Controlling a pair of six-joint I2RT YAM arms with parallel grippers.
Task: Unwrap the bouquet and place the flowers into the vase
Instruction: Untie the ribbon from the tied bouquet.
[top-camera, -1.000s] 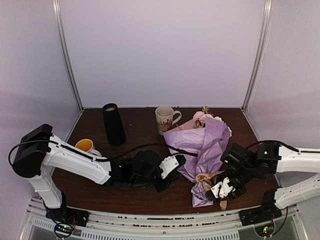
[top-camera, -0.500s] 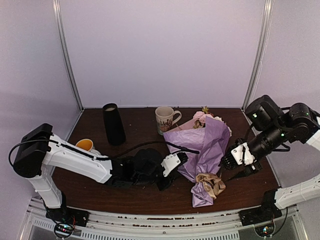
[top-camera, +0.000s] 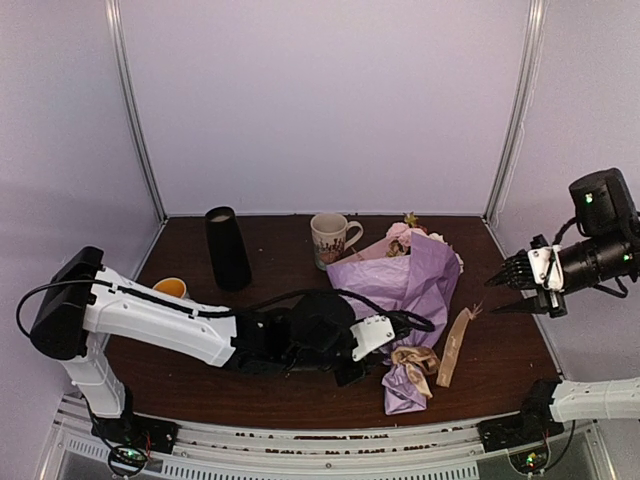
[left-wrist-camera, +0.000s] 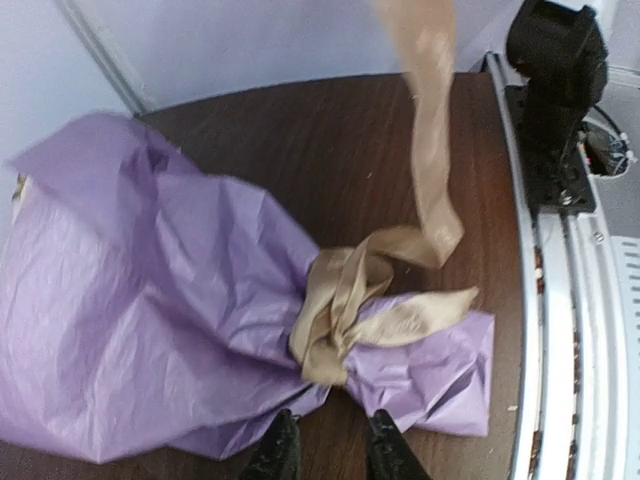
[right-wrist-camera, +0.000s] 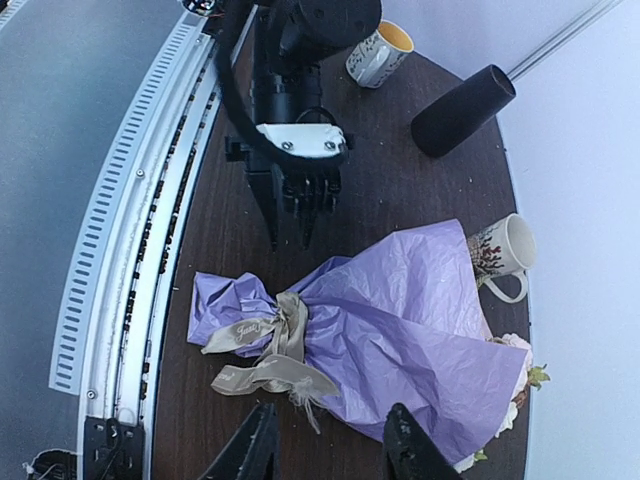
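The bouquet (top-camera: 405, 285) lies on the table in crinkled lilac paper (right-wrist-camera: 400, 320), tied with a tan ribbon (left-wrist-camera: 340, 300). One ribbon tail (top-camera: 452, 345) trails loose to the right of the knot. Flowers (top-camera: 405, 235) poke out at the far end. My left gripper (top-camera: 385, 348) sits low just short of the knot; its fingers (left-wrist-camera: 283, 450) are open over bare wood. My right gripper (top-camera: 505, 278) hangs high at the right, open and holding nothing (right-wrist-camera: 330, 450). The black vase (top-camera: 227, 248) stands upright at the back left.
A cream patterned mug (top-camera: 330, 238) stands behind the bouquet, close to the paper. An orange-lined mug (top-camera: 170, 290) sits beside the left arm's upper link. The table's metal front rail (right-wrist-camera: 130, 260) runs close to the bouquet's tied end.
My right gripper rose from the ribbon at the tied end, up and to the right, drawing one tail out and letting it go. My left gripper slid right towards the knot.
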